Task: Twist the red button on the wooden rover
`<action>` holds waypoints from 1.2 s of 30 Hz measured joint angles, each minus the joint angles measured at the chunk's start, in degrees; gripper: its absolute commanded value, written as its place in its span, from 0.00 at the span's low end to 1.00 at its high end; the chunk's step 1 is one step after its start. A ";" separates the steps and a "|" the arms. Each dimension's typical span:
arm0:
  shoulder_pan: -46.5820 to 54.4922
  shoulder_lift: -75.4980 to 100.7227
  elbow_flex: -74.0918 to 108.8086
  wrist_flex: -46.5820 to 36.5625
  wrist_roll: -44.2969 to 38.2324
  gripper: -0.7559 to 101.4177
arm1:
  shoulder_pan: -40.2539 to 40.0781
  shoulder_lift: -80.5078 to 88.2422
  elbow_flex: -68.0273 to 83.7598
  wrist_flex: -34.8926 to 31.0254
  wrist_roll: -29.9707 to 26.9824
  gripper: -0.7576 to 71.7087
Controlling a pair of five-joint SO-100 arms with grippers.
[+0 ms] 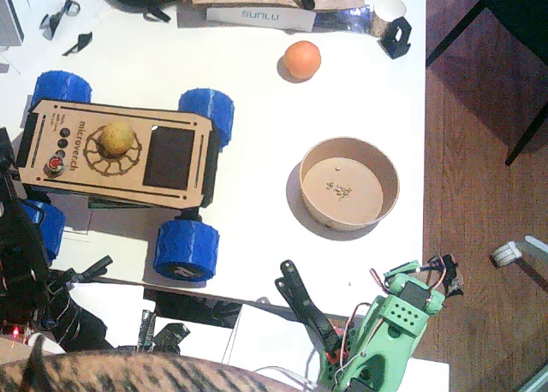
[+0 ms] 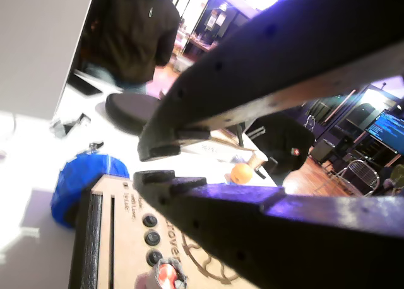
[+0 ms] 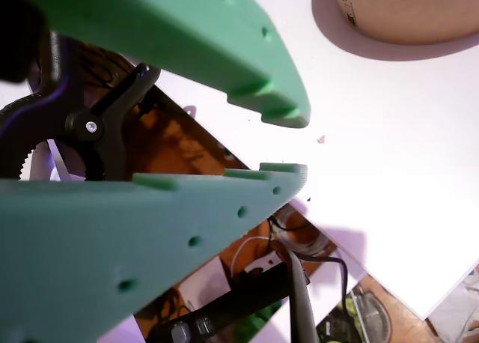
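Left pincer [image 2: 158,165]: dark, seen parted a little in a wrist view, nothing gripped; hung just above the rover's button end at the surface's left edge.
Red button [image 2: 165,275]: seen below the tips, untouched; on the deck's left end [image 1: 56,164], beside three black buttons [image 1: 64,132].
Wooden rover [image 1: 120,152]: parked at the left side of the surface, a yellowish ball [image 1: 116,139] resting in its round cutout.
Right pincer [image 3: 288,144]: green, released and empty, parked at the near edge.
Farther: a bowl [image 1: 349,183] and an orange ball [image 1: 301,60] toward the far edge.
Progress: approach judged nearly made; the grasp and the twist are left to be done.
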 measured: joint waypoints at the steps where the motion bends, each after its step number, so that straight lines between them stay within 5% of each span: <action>1: 0.79 -1.05 -0.97 1.05 0.00 0.01 | 0.00 0.00 0.00 0.00 0.00 0.04; 16: 16.70 -13.27 -2.90 7.91 0.00 0.01 | 0.00 0.00 0.00 0.00 0.00 0.04; 36: 17.84 -34.28 -2.90 9.14 0.00 0.14 | 0.00 0.00 0.00 0.00 0.00 0.04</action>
